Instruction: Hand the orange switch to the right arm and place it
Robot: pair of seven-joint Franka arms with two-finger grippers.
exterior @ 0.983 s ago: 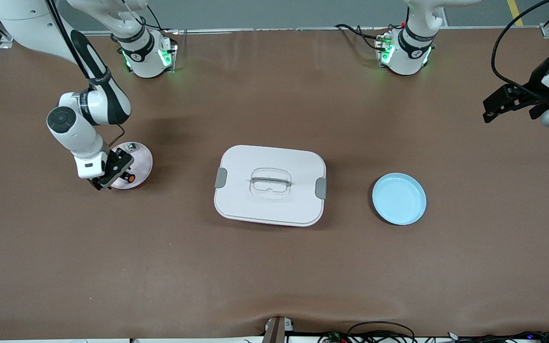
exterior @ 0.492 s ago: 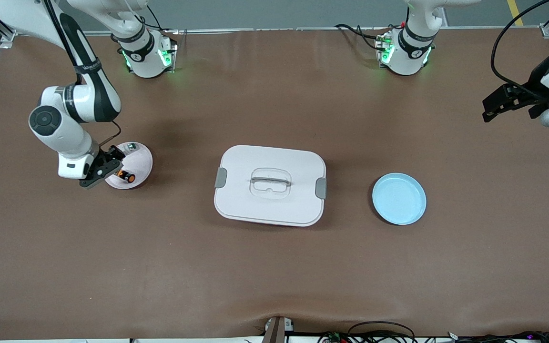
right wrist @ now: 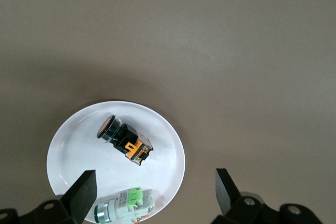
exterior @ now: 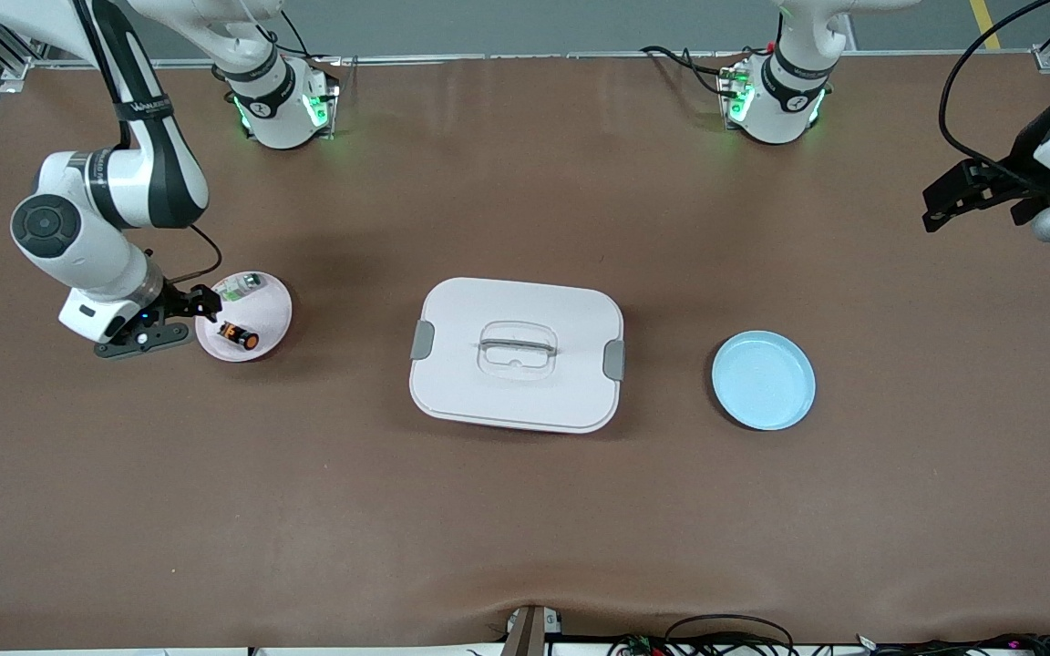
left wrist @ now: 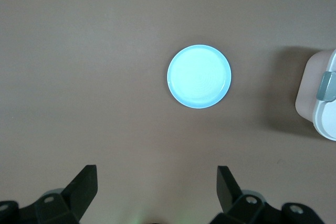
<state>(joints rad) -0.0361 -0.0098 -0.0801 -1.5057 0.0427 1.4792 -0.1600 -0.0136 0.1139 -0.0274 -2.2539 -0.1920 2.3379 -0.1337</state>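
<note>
Right wrist view is showing you the orange switch (right wrist: 124,141) lying on its side in the white plate (right wrist: 73,145), with a small white-and-green part (right wrist: 127,205) resting near it. The right gripper (exterior: 160,321), fingers spread and empty, is hovering at the plate's edge toward the right arm's end. The left gripper (exterior: 962,193), also spread, is waiting high over the left arm's end; the blue plate (exterior: 763,380) and the closed white box (exterior: 516,353) are sitting between.
</note>
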